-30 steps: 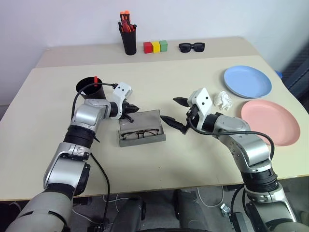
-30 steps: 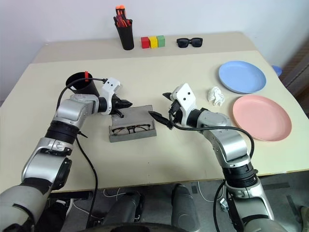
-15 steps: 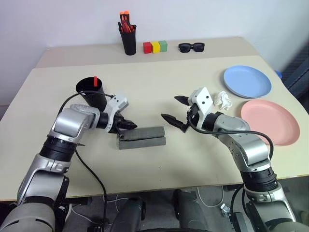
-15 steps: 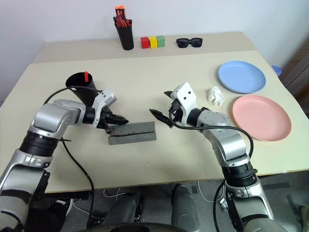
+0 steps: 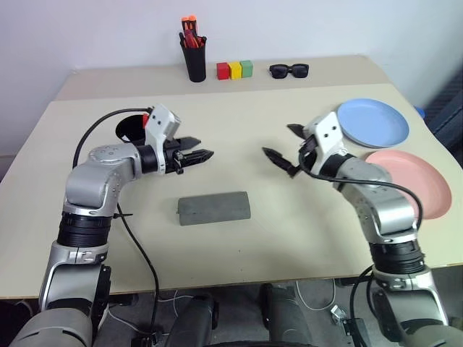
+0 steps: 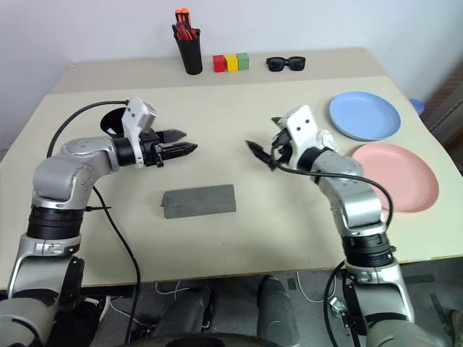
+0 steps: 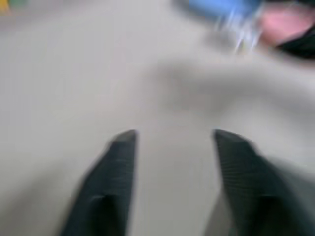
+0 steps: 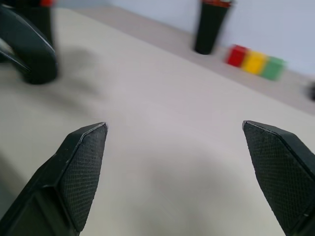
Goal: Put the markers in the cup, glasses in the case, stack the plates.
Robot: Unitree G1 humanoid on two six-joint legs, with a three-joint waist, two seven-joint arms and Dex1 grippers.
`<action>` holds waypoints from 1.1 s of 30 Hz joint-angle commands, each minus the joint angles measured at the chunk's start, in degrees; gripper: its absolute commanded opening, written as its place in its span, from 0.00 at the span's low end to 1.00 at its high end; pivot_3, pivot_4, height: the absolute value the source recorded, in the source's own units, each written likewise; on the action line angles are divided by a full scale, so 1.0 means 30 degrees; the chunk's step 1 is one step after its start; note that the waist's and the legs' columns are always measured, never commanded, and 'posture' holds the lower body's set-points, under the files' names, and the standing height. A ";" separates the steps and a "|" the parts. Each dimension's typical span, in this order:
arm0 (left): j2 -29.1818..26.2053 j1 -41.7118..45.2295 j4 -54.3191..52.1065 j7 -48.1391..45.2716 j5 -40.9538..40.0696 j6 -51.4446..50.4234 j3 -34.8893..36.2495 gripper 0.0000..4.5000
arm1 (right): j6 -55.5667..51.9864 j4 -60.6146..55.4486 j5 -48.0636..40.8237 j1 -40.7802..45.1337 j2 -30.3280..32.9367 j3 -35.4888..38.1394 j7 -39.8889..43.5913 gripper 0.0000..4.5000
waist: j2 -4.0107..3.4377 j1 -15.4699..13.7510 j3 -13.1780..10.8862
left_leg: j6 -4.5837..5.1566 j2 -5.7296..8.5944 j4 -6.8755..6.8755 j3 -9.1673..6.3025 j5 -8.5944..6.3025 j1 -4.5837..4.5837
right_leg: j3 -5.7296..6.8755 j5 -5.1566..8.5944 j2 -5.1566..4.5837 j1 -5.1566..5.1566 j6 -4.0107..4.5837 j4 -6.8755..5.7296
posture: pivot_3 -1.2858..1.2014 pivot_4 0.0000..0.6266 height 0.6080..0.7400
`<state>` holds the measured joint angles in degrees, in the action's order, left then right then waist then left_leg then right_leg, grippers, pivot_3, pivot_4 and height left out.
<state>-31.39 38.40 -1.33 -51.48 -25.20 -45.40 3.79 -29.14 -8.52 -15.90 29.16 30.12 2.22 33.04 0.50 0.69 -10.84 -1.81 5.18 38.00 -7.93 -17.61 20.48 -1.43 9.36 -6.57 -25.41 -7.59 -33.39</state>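
The grey case (image 5: 214, 207) lies closed on the table (image 5: 239, 275), near the middle, so the glasses cannot be seen; I cannot tell from outside if they are in it. The left gripper (image 5: 197, 155) hangs in the air above the table, behind the case and apart from it, with its two fingers separated and nothing between them. The arm covers most of the black cup (image 5: 132, 127), only part of the rim is visible, and of the red marker (image 5: 146, 120) I see only a small red tip beside the wrist. The right gripper (image 5: 283, 147) is also above the table, with its fingers wide apart and empty. Its wrist is close to the left edge of the light blue plate (image 5: 375, 121), and the forearm cuts the edge of the pink plate (image 5: 409, 181). The two plates lie side by side, not stacked; whether their rims touch I cannot tell. In the left wrist view everything is blurred.
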 commanded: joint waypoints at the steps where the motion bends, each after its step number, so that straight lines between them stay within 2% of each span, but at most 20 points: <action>1: -0.0867 -0.0621 -0.0177 -0.2020 -0.0753 0.1963 0.0520 0.99 | -0.1214 0.0095 0.0708 -0.0464 0.3041 0.1988 0.0138 1.00 | -0.0001 -0.0016 0.0000 | 0.0002 0.0000 -0.0001 0.0006 -0.0001 -0.0001 | -0.0002 0.0000 -0.0002 0.0000 0.0000 0.0000 | 0.52 0.24 1.00; 4: -0.1145 -0.0458 0.0813 -0.3051 -0.0747 0.3447 0.0405 0.99 | -0.3026 0.0557 0.1303 -0.1855 0.5456 0.2853 -0.0025 1.00 | 0.0008 -0.0105 -0.0001 | 0.0007 0.0003 0.0000 0.0009 -0.0003 0.0003 | 0.0002 0.0002 -0.0002 0.0007 0.0002 0.0007 | 0.52 0.24 1.00; 7: -0.0999 -0.0087 0.1319 -0.4203 -0.1549 0.3749 0.0386 0.99 | -0.4314 0.0493 0.1606 -0.3745 0.6764 0.3449 0.0004 1.00 | 0.0013 -0.0057 0.0000 | 0.0013 -0.0001 0.0003 0.0017 -0.0005 -0.0010 | 0.0004 0.0003 -0.0001 0.0036 0.0003 0.0026 | 0.52 0.24 1.00; 12: -0.1677 -0.0579 0.0988 -0.6615 -0.2164 0.3629 -0.0393 0.99 | -0.7599 -0.0472 0.0301 -0.5243 0.6417 0.5054 -0.0194 1.00 | -0.0007 0.0175 0.0000 | 0.0022 -0.0011 0.0008 0.0049 -0.0009 -0.0028 | -0.0016 0.0002 -0.0001 0.0037 0.0000 0.0016 | 0.52 0.24 1.00; 15: -0.1501 -0.0722 0.0784 -0.6926 -0.2640 0.3551 -0.0255 0.99 | -0.7820 -0.0294 0.0444 -0.5611 0.6398 0.5015 -0.0340 1.00 | -0.0007 0.0068 0.0001 | 0.0022 -0.0016 0.0017 0.0047 -0.0008 -0.0030 | -0.0016 0.0001 0.0001 0.0038 -0.0002 0.0007 | 0.52 0.24 1.00; 18: -0.1352 -0.0825 0.0617 -0.6907 -0.3009 0.3558 -0.0101 1.00 | -0.8090 -0.0052 0.0471 -0.6141 0.6301 0.4929 -0.0392 0.81 | -0.0002 -0.0045 -0.0001 | 0.0023 -0.0015 0.0027 0.0042 -0.0009 -0.0024 | -0.0014 0.0002 0.0000 0.0046 -0.0004 0.0015 | 0.52 0.24 1.00; 25: -0.1410 -0.1130 0.0588 -0.6630 -0.2902 0.4087 -0.0185 1.00 | -0.7701 0.0584 0.0679 -0.6551 0.6426 0.4782 -0.0248 0.01 | -0.0001 0.0002 0.0002 | 0.0023 -0.0011 0.0029 0.0037 -0.0009 -0.0022 | -0.0013 0.0002 -0.0004 0.0049 -0.0005 0.0022 | 0.52 0.24 1.00; 33: -0.1148 -0.1012 0.1055 -0.6239 -0.3135 0.4455 0.0228 1.00 | -0.6906 0.1856 0.1293 -0.4251 0.7537 0.5490 -0.1037 0.01 | 0.0009 -0.0010 0.0004 | 0.0023 -0.0012 0.0035 0.0040 -0.0009 -0.0029 | -0.0013 0.0002 -0.0002 0.0063 -0.0006 0.0027 | 0.52 0.24 1.00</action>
<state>-34.74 34.92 2.30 -70.60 -33.30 -33.08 2.73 -51.26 -3.06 -12.96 14.87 50.93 16.41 30.99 0.53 0.66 -10.83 -1.74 5.14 38.10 -7.81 -17.64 20.38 -1.46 9.37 -6.57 -25.22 -7.60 -33.31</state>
